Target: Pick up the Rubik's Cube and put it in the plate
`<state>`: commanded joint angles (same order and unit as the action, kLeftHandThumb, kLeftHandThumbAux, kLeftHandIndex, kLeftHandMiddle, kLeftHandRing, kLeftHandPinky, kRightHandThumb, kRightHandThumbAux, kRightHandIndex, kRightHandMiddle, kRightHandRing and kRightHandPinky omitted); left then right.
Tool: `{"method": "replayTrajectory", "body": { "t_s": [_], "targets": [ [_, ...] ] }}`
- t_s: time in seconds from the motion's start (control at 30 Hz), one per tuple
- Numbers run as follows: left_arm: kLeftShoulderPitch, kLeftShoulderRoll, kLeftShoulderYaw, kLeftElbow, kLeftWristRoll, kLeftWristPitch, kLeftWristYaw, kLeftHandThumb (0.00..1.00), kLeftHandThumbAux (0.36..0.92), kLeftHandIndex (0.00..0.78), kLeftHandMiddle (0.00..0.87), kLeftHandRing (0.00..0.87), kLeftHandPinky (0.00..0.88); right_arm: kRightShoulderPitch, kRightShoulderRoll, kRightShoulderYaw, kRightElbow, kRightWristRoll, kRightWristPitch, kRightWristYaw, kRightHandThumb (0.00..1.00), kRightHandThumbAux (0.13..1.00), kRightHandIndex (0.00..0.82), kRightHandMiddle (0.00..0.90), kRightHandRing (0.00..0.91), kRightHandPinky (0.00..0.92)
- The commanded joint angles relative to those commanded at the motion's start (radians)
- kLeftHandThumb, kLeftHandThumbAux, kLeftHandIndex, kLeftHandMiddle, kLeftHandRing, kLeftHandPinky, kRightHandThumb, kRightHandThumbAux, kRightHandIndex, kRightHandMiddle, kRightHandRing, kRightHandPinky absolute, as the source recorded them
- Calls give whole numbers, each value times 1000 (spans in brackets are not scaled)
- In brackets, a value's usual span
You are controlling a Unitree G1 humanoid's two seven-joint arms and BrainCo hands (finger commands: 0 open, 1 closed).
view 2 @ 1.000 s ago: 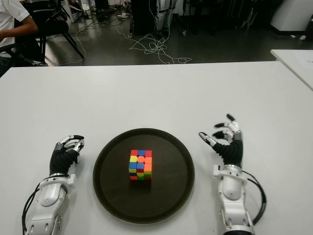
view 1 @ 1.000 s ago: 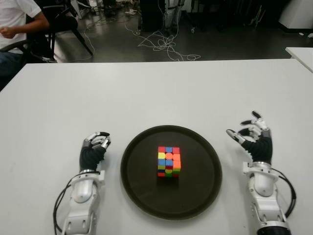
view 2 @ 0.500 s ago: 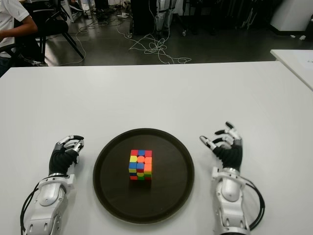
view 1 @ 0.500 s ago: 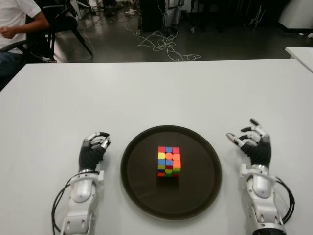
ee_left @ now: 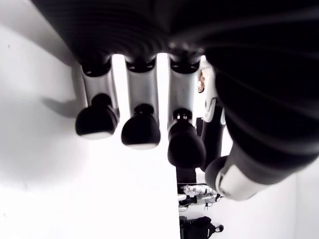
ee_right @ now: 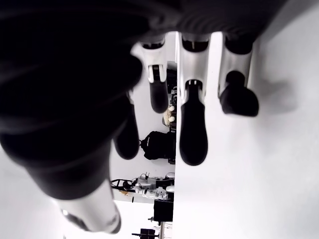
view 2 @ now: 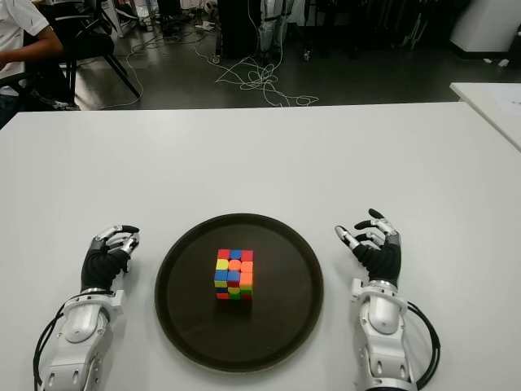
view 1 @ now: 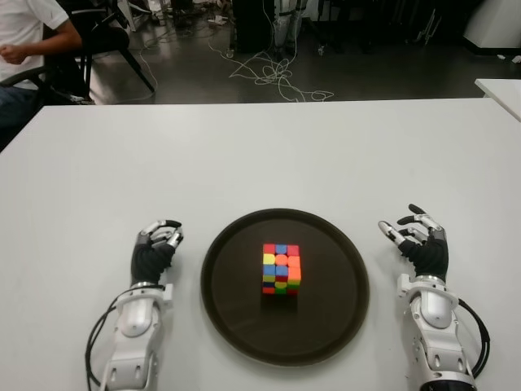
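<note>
Sitting upright mid-plate [view 1: 342, 244]: Rubik's Cube [view 1: 281, 268]; cables [view 1: 273, 73] beyond table [view 1: 269, 155].

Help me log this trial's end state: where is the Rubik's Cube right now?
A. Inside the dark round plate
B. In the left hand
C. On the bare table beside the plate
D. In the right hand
A: the Rubik's Cube sits near the middle of the dark round plate, while the left hand and right hand flank the plate and hold nothing.

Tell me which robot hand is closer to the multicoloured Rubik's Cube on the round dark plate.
Left, narrowly. The left hand shows just beside the round dark plate's left rim; the right hand shows slightly farther from the multicoloured Rubik's Cube.
</note>
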<state>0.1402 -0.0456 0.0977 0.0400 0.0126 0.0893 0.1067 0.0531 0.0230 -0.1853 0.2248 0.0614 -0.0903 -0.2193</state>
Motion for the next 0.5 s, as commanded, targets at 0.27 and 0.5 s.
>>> {"method": "replayTrajectory", "body": {
  "t_s": [0.27,0.5],
  "targets": [
    [-1,3,-2,7,4,-1,0,711,704,444,825,829,820,-4,-4,4,3,-13,-19,-3,241,884,783,851,851,845],
    [-2,1,-2,6,1,3,-1,711,704,444,824,827,819,-6,-8,7,-2,-16,-31,2,262,883,782,850,850,846]
  ]
}}
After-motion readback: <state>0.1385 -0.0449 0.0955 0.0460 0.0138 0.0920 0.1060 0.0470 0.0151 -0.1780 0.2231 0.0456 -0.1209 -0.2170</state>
